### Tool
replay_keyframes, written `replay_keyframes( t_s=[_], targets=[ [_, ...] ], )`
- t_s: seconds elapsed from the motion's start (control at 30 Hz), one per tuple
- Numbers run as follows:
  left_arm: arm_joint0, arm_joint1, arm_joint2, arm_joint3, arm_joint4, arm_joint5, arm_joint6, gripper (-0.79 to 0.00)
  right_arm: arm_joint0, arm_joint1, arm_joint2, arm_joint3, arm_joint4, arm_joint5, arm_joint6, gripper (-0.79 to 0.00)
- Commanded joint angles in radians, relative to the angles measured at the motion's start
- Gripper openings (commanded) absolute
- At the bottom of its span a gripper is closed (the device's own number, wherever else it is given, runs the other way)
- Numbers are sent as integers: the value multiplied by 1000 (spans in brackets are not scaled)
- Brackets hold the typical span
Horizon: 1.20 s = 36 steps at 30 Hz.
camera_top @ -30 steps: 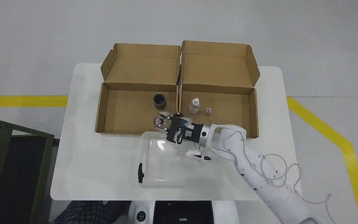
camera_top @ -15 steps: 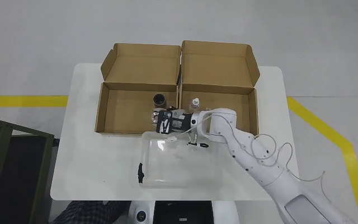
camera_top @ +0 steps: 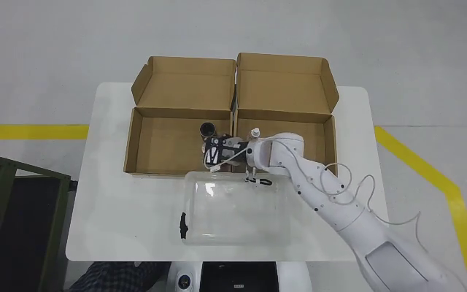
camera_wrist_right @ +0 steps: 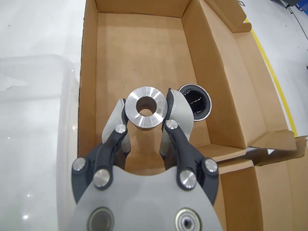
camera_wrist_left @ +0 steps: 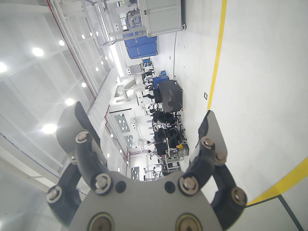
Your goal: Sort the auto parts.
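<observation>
Over the white table [camera_top: 109,190], seen from above, the right claw [camera_top: 214,153] hangs above the left brown cardboard box [camera_top: 160,146]. It is just beside a black cylindrical bearing [camera_top: 208,131] that stands on end near the lid-side wall, and most of that box's floor is bare. The right brown cardboard box [camera_top: 321,140] holds a small white bottle [camera_top: 254,133]. Just beside the boxes' front walls sits a clear plastic bin [camera_top: 241,219] with a small black piece [camera_top: 183,225] at one end. From the left wrist, the left claw [camera_wrist_left: 144,111] is spread wide, gripping nothing, and faces the room. From the right wrist, the right claw is closed on a silver metal ring [camera_wrist_right: 156,99], gripped by its round sides. The ring's short axis and bore point up toward the wrist. It hangs clear of the box floor. The bearing is just beside one finger, and bare cardboard runs to the far end wall.
</observation>
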Motion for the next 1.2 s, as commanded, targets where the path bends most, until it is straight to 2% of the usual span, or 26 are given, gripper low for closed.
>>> replay_keyframes(
  t_s=[0.0,0.07,0.2,0.57,0.77,1.17],
  targets=[
    [0,0,0,0,0,0,0,0,8,-4,-6,10,1,-3,3,-708],
    [0,0,0,0,0,0,0,0,14,-9,-12,17,1,-3,6,-634],
    [0,0,0,0,0,0,0,0,26,-16,-19,28,-4,-8,12,-560],
    [0,0,0,0,0,0,0,0,32,-26,-20,48,-7,-25,17,-517],
    [0,0,0,0,0,0,0,0,29,-26,-8,48,-11,-27,10,-536],
    [0,0,0,0,0,0,0,0,3,-4,82,-63,-35,-12,-33,-468]
  ],
)
